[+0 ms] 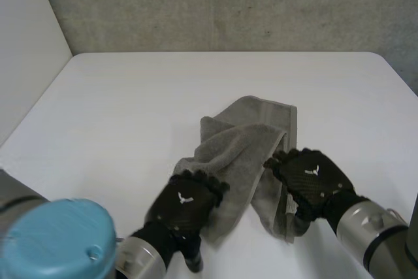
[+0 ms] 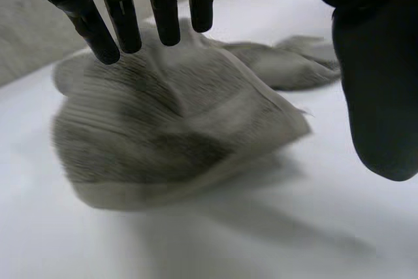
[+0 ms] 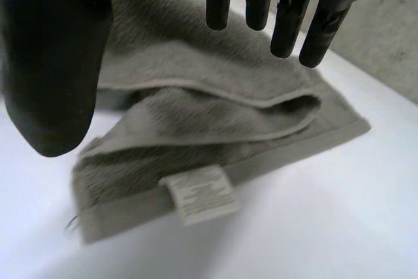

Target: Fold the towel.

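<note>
While they hang palm-down over the towel (image 1: 255,129), left robot hand (image 1: 186,202) and right robot hand (image 1: 315,180) are splayed.

I see the grey towel (image 1: 251,142) lying rumpled on the white table (image 1: 130,115). It is bunched into a rough upside-down V, with its hemmed edge on the right side. My left hand (image 1: 186,202) sits back-up over the towel's near-left end. My right hand (image 1: 312,180) sits back-up over the towel's near-right limb, pointing in toward the gap between the two limbs. The left arm's light-blue cap (image 1: 59,243) is nearer to me than the towel, off its left side. A concrete wall (image 1: 228,4) stands beyond the towel.
</note>
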Controlling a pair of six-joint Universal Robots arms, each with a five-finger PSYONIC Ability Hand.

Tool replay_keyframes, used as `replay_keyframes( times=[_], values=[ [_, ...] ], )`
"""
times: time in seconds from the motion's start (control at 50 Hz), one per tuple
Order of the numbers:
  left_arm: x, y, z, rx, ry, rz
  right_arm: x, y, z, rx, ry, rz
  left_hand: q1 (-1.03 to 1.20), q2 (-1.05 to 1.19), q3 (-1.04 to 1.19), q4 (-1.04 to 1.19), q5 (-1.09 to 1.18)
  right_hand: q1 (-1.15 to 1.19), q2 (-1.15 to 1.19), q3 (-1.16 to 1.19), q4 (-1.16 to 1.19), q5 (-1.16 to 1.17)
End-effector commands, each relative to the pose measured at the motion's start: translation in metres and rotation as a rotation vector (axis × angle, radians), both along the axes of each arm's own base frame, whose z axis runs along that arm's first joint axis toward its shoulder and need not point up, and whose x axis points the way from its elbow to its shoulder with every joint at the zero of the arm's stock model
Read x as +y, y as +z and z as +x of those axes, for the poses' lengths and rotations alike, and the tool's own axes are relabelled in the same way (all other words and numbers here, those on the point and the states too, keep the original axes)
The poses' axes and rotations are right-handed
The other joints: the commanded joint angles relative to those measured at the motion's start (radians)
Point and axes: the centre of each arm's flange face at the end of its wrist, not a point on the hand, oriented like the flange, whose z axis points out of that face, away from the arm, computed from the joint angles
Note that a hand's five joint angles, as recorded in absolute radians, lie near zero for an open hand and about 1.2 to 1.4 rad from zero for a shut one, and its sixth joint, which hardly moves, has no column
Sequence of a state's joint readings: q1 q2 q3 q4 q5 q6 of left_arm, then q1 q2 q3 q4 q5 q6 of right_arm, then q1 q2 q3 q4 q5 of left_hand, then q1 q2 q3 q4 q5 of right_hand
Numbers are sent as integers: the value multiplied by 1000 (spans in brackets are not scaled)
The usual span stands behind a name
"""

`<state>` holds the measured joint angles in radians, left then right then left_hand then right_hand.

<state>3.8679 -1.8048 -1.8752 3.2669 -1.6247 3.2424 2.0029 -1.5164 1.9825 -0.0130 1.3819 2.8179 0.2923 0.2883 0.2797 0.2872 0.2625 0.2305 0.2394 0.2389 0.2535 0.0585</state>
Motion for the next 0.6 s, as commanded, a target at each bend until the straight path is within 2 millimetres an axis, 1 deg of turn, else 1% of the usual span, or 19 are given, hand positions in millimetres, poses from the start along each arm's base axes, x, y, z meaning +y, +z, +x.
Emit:
replay_keyframes(
  times=[0.02,0.06,0.12,0.22,0.3,0.32,0.34,0.38,0.52,0.56,0.6],
  values=[
    [3,-21,-13,-28,-37,11,9,-21,-5,-20,-18,44,-67,-63,-54,-62,-212,77,68,69,54,75],
    [-2,-28,-18,-27,-32,5,10,-22,-4,-22,-14,38,-58,-54,-46,-53,-203,118,109,110,95,116],
    [-4,-32,-20,-28,-28,3,12,-24,-2,-26,-3,30,-55,-51,-43,-50,-200,171,162,163,148,169],
    [-12,-43,-25,-45,1,-4,9,-30,-1,-24,-2,36,-41,-37,-28,-36,-185,177,169,169,154,175],
    [-16,-47,-27,-52,20,-10,5,-36,2,-24,-1,36,-32,-28,-19,-27,-177,186,177,178,163,184],
    [-18,-50,-29,-56,28,-12,4,-36,2,-24,-1,36,0,4,13,5,-145,186,177,178,163,184],
    [-18,-50,-29,-56,28,-12,3,-39,3,-22,0,36,1,4,13,6,-144,192,183,184,169,190],
    [-23,-52,-32,-55,45,-25,3,-41,4,-19,5,42,71,75,83,76,-74,192,183,184,169,190],
    [-28,-57,-37,-71,43,-44,1,-56,11,-1,20,65,121,125,133,126,-24,218,210,210,195,216],
    [-29,-57,-38,-68,41,-52,0,-56,12,-2,24,57,165,169,177,170,20,236,227,228,213,233],
    [-32,-55,-41,-53,46,-69,0,-56,14,-6,29,47,258,262,271,263,114,263,254,254,240,260]
  ],
)
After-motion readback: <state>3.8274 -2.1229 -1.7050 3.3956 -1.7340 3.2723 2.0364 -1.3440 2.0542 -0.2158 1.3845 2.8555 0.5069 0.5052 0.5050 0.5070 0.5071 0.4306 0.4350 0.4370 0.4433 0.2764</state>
